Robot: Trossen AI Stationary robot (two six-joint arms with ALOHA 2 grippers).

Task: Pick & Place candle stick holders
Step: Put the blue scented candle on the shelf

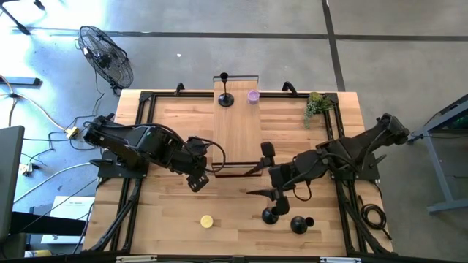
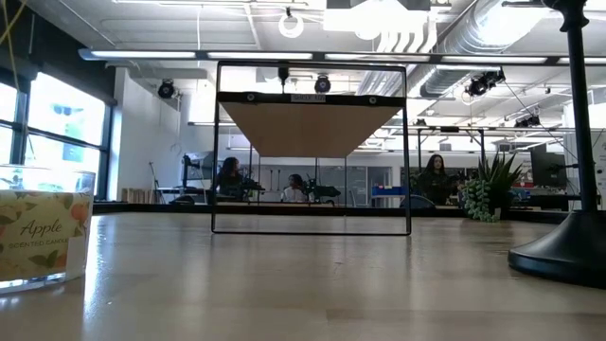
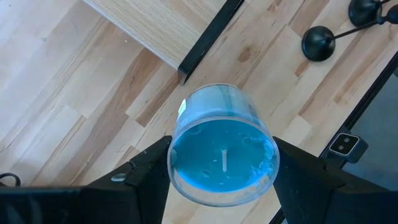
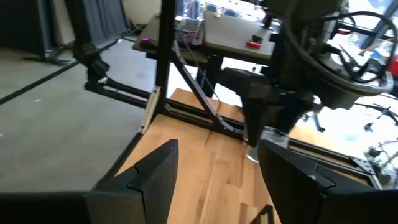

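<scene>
My left gripper is left of centre, by the near left corner of the raised wooden shelf. It is shut on a glass jar with a blue candle. My right gripper is open and empty right of centre, fingers pointing toward the table's left. One black candle stick holder stands on the shelf's far end. Two more holders are on the table near the front edge, below my right gripper. One also shows in the low view, base on the table, stem upright. My left gripper pinches the blue candle jar between its two fingers, one on each side of the round glass wall. The fingers come from above, pointing down. The jar's open top faces up. Its bottom is well off the table.
A purple candle stands on the shelf beside the holder. A small green plant is at the far right. A yellow "Apple" candle jar stands near the front edge. Bare table lies at the front left.
</scene>
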